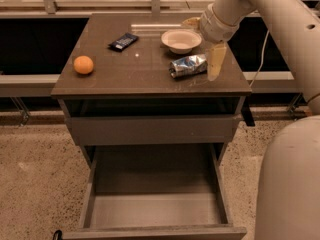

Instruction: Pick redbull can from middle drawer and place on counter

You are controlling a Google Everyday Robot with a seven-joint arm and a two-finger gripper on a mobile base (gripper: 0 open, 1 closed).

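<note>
The redbull can lies on its side on the counter, near the right edge, just in front of the white bowl. My gripper is open above the counter's right side. One pale finger hangs just right of the can, and the other shows behind the bowl. Neither finger grips the can. The middle drawer is pulled out wide at the bottom, and its bare grey floor holds nothing.
A white bowl, a flat black snack packet and an orange sit on the counter. A shallower grey drawer front with a dark gap is below the counter. My arm fills the right side.
</note>
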